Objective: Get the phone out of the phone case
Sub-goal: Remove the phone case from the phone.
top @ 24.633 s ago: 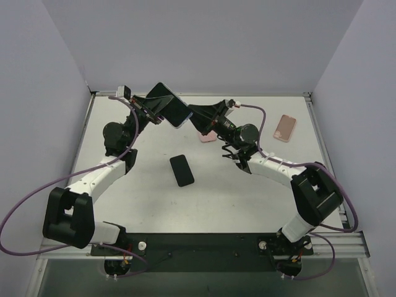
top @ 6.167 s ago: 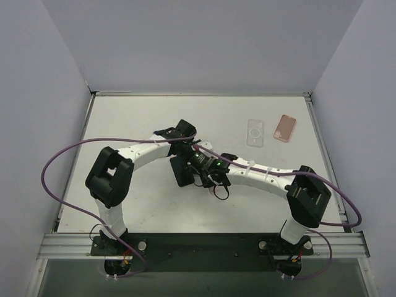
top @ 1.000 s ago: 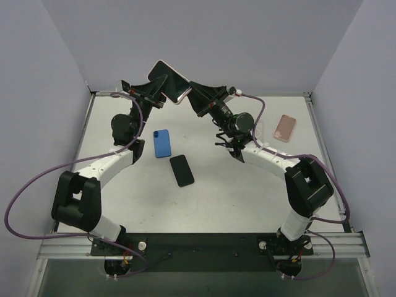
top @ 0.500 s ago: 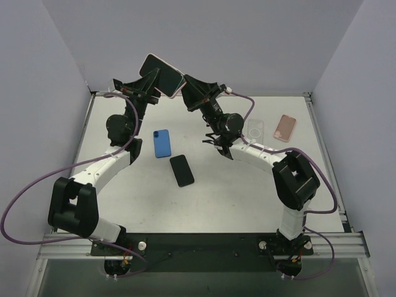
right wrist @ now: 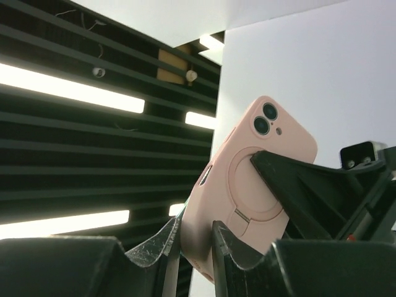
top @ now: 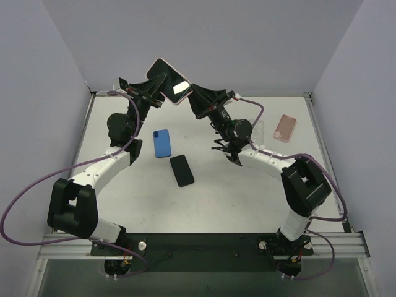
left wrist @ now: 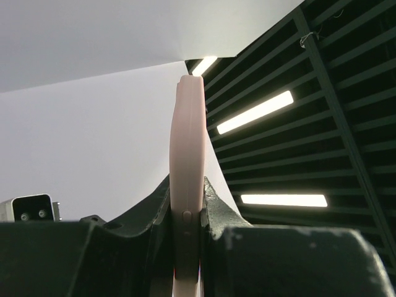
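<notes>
Pink-cased phone (top: pixel 168 75) aloft, left hand (top: pixel 157 87) and right hand (top: pixel 191 100) pinching its edges

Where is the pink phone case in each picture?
Top external: pink phone case, top middle, raised, pinched between left end effector and right end effector.
Left wrist: pink phone case, centre, clamped edge-on.
Right wrist: pink phone case, centre-right, its back with two lenses showing.
Shared landmark: the pale wall behind it.
</notes>
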### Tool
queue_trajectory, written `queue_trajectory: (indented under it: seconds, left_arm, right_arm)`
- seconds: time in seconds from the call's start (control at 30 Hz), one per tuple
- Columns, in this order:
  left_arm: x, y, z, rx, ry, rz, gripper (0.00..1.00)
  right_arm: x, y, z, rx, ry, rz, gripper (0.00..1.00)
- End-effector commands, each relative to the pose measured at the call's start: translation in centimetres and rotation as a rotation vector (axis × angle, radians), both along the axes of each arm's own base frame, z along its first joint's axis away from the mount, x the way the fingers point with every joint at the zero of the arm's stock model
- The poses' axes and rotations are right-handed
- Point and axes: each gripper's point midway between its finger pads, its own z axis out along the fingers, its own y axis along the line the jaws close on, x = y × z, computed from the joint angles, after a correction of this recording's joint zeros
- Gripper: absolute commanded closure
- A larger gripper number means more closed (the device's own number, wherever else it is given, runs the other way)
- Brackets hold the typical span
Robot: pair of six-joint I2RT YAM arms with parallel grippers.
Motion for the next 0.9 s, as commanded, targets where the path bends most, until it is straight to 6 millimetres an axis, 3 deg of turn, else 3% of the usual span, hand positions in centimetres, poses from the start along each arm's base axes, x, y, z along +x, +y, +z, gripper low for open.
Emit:
queue_trajectory:
  seconds: [0.0, 0.03, 0.1, 0.13, 0.4, 0.53, 0.63, 0.77, 0.87]
  left_arm:
    - [-19.6, 4.2, 13.2, -0.286, -0.711, -0.237, 1.00]
    - [-19.6, 4.2, 13.2, -0.285, -0.712, -0.238, 1.00]
    - [-19.5, 4.0, 13.1, -0.280, -0.713, -0.241, 1.00]
    - [-19.5, 4.0, 13.2, -0.277, -0.715, -0.245, 1.00]
    - [-18.2, 2.8, 12.2, -0.237, -0.658, -0.288, 1.00]
    - [-17.8, 1.2, 11.8, -0.156, -0.648, -0.332, 1.00]
    - [-16.9, -0.7, 10.3, -0.082, -0.606, -0.387, 1.00]
    - [-15.9, -2.2, 8.4, -0.049, -0.552, -0.427, 1.00]
    - [-15.7, -3.1, 7.4, -0.026, -0.534, -0.451, 1.00]
  right_arm:
    - [-0.4, 7.0, -15.6, -0.569, 0.236, 0.167, 1.00]
    - [-0.3, 7.0, -18.0, -0.653, 0.310, 0.182, 1.00]
    - [-0.4, 6.7, -19.4, -0.732, 0.324, 0.177, 1.00]
    - [-0.6, 6.5, -21.0, -0.787, 0.371, 0.197, 1.00]
    - [-1.3, 3.1, -27.2, -1.117, 0.458, 0.169, 1.00]
    - [-1.5, 2.4, -27.4, -1.199, 0.348, 0.189, 1.00]
    - [-2.0, 2.8, -26.7, -1.167, 0.273, 0.254, 1.00]
    - [-1.9, 3.1, -24.7, -1.076, 0.191, 0.286, 0.86]
    - [-1.7, 3.1, -22.8, -1.030, 0.123, 0.295, 0.82]
